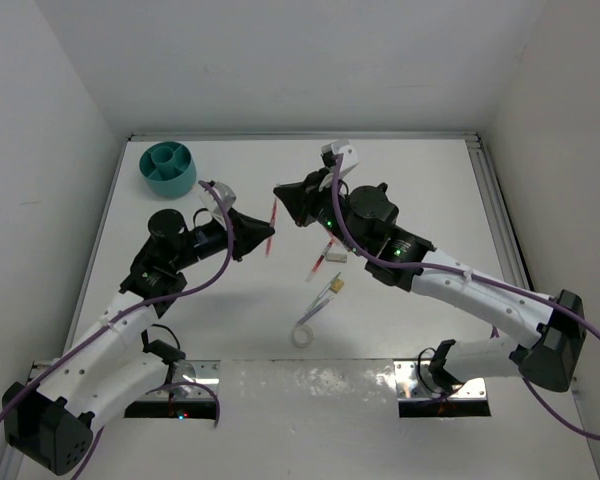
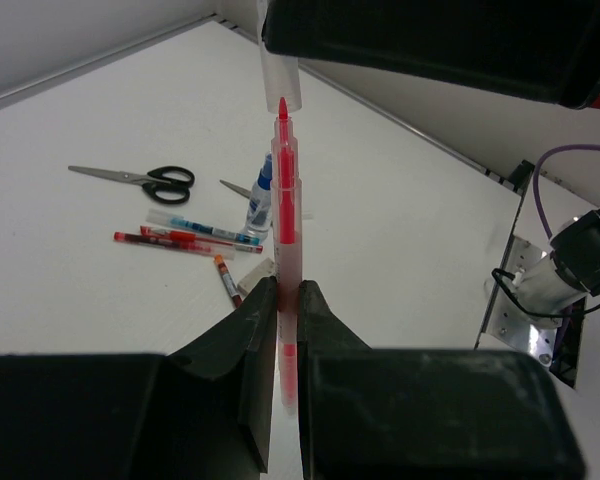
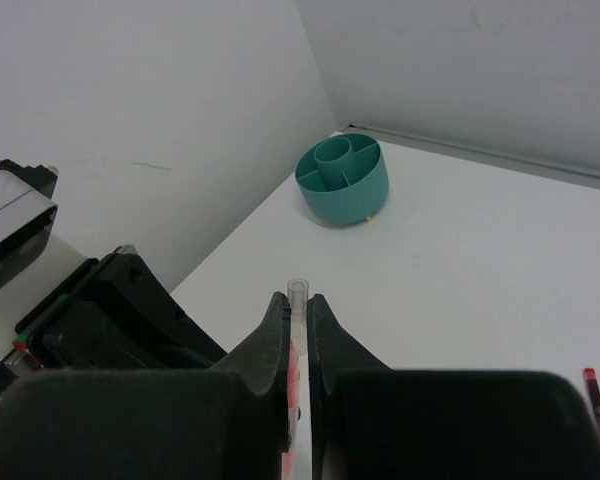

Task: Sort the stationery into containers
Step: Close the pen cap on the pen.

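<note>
My left gripper [image 2: 288, 292] is shut on the lower barrel of a red pen [image 2: 288, 200], holding it off the table. My right gripper [image 3: 298, 305] is shut on the pen's clear cap [image 3: 298, 292]. In the left wrist view the cap [image 2: 280, 80] sits right at the pen's red tip. In the top view the two grippers meet nose to nose at the pen [image 1: 271, 225], left [image 1: 252, 237] and right [image 1: 285, 200]. The teal organiser cup [image 1: 169, 168] stands at the table's far left and also shows in the right wrist view [image 3: 342, 180].
On the table lie black-handled scissors [image 2: 145, 180], a blue-capped glue bottle [image 2: 261, 200], several pens [image 2: 190, 235] and an eraser [image 2: 255, 272]. In the top view a white tape ring [image 1: 303, 335], a tan eraser [image 1: 337, 286] and pens [image 1: 320, 262] lie mid-table.
</note>
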